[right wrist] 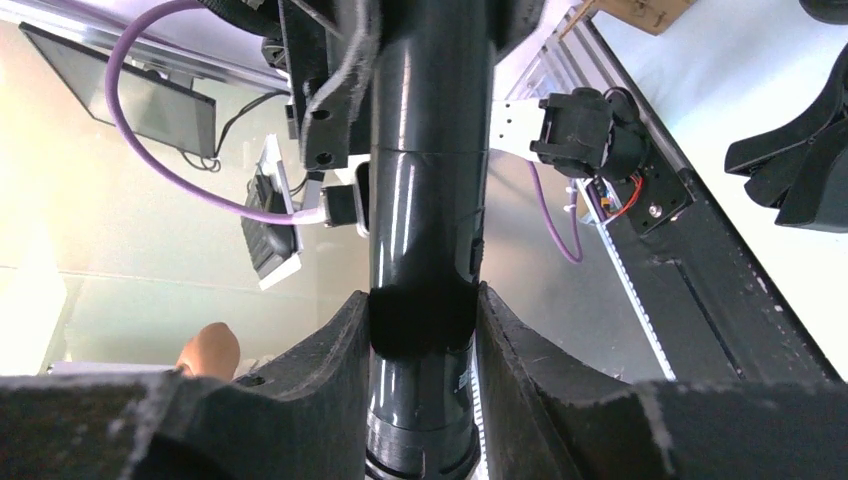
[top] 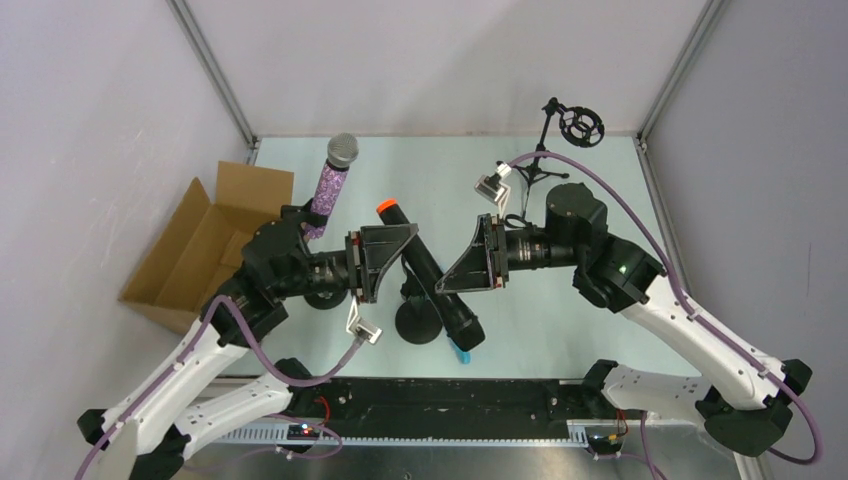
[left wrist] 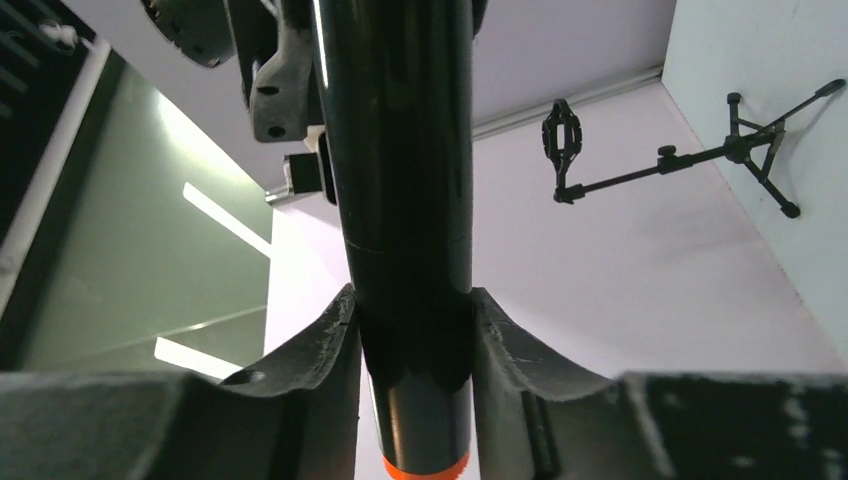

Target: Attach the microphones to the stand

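The black microphone (top: 430,275) with the orange-red end (top: 388,208) lies tilted above a round black stand base (top: 418,325). My left gripper (top: 410,250) is shut on its upper part near the orange end, and my right gripper (top: 447,285) is shut on its lower part. The left wrist view shows the mic (left wrist: 410,200) between my pads (left wrist: 325,340). The right wrist view shows it (right wrist: 425,200) clamped the same way. The purple glitter microphone (top: 331,182) stands upright behind my left arm. A bit of the light blue microphone (top: 460,353) shows under the black one.
An open cardboard box (top: 195,250) sits at the left. A small tripod stand with a ring mount (top: 575,127) stands at the back right and also shows in the left wrist view (left wrist: 680,155). Black stand parts (right wrist: 795,165) show in the right wrist view.
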{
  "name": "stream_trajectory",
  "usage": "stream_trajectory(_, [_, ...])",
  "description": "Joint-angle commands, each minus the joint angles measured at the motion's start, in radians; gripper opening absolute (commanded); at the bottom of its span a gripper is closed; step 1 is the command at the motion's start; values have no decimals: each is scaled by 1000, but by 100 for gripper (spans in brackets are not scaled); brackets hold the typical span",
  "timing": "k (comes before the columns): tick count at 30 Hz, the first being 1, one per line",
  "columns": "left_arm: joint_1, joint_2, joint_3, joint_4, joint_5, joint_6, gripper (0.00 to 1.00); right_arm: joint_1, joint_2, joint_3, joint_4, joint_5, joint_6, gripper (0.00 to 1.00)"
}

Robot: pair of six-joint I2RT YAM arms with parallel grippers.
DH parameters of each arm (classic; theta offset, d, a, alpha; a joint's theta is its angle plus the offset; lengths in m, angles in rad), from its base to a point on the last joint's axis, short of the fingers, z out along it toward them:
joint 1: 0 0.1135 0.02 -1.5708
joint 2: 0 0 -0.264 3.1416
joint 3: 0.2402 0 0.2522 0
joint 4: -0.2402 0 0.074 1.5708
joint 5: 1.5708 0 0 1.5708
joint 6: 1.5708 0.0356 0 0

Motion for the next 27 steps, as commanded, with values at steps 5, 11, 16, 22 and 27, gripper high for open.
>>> stream_trajectory(5, [-18,-15,55,40,-10,-64,12,-15,19,48,129,-41,52,12])
stream_trajectory(11, [-24,-9,65,60,-12,-130,0,-56,18,67,167,-68,66,25])
stream_trajectory(16, [-26,-11,57,101,-25,-180,0,-150,3,105,107,-68,21,43])
stream_trajectory(22, [-45,-17,55,155,-52,-206,0,-301,-3,117,165,-90,51,58])
stream_trajectory(27, [-49,-30,41,208,-60,-227,0,-327,24,125,223,-66,65,67])
